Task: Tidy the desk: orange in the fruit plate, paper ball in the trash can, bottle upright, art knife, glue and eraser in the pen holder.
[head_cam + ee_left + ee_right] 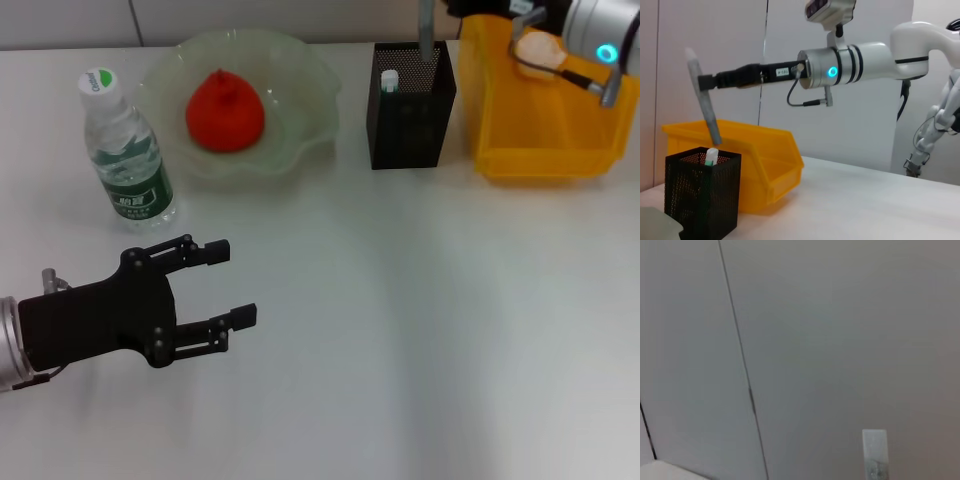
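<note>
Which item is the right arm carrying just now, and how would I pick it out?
Start at the yellow bin on the far right of the desk, then go to the black mesh pen holder beside it. Right above the holder, the right gripper clamps a long grey art knife, tilted with its lower tip over the opening. Only it hangs in the air; the white-capped stick already sits inside.

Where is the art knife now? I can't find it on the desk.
In the left wrist view, the art knife hangs in the right gripper, its lower end just above the pen holder.
</note>
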Action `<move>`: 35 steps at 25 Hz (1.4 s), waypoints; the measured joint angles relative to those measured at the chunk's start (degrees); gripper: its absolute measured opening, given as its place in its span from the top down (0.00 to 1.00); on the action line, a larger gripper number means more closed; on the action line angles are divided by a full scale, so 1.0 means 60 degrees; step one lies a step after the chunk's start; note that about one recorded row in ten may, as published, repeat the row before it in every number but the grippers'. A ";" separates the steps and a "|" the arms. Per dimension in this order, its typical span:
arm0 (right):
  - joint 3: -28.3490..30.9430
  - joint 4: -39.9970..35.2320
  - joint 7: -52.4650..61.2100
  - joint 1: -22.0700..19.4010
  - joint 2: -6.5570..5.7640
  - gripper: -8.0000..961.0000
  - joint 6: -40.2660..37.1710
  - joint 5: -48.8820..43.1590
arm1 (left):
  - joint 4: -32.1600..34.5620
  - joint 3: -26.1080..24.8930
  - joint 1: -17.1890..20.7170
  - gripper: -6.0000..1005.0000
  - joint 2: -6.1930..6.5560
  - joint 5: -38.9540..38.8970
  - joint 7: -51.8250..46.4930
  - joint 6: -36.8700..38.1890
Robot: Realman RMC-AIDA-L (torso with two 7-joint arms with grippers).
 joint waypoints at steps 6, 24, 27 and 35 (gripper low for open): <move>-0.0803 -0.0621 -0.0933 0.0187 -0.0001 0.85 0.0907 0.0858 | -0.0026 0.0001 0.0016 0.22 -0.0004 0.0001 0.0063 -0.0001; -0.1477 -0.0839 -0.1556 0.0098 0.0017 0.85 0.1564 0.1595 | -0.0094 -0.0115 -0.0012 0.22 0.0049 0.0001 0.0065 0.0077; -0.1493 -0.0839 -0.1555 0.0098 0.0017 0.79 0.1579 0.1599 | -0.0095 -0.0117 -0.0018 0.22 0.0049 -0.0001 0.0064 0.0078; -0.1455 -0.0791 -0.1042 0.0117 0.0018 0.47 0.1176 0.1643 | -0.0094 -0.0199 -0.0026 0.22 0.0041 -0.0005 0.0043 0.0063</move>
